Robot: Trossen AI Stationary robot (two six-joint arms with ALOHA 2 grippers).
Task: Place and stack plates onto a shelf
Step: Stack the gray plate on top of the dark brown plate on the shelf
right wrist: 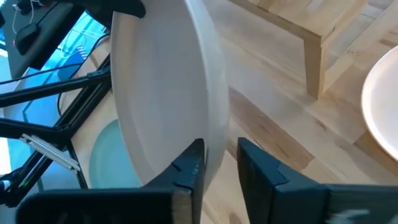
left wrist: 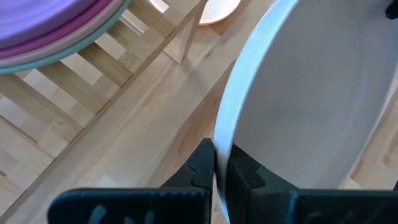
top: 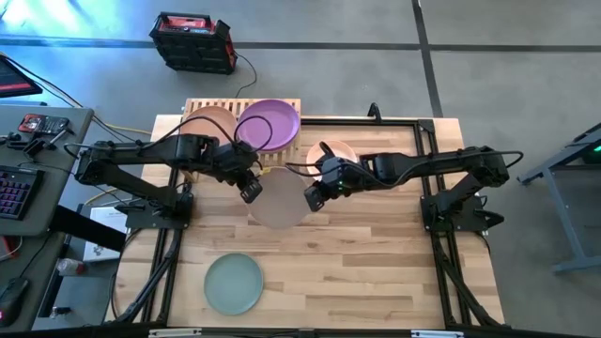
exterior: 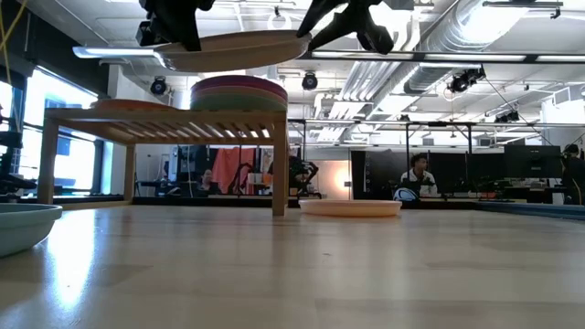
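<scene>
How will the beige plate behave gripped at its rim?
Probably stiff: the beige plate hangs level, pinched at the rim by the left gripper. Likely light, since thin fingers carry it. It could pivot, as the right gripper looks open.

Matte, smooth beige plate; pale slatted wood shelf; lightly glossy butcher-block wooden tabletop.

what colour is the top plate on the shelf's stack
Purple plate tops the shelf; clearest in the high view.
</scene>
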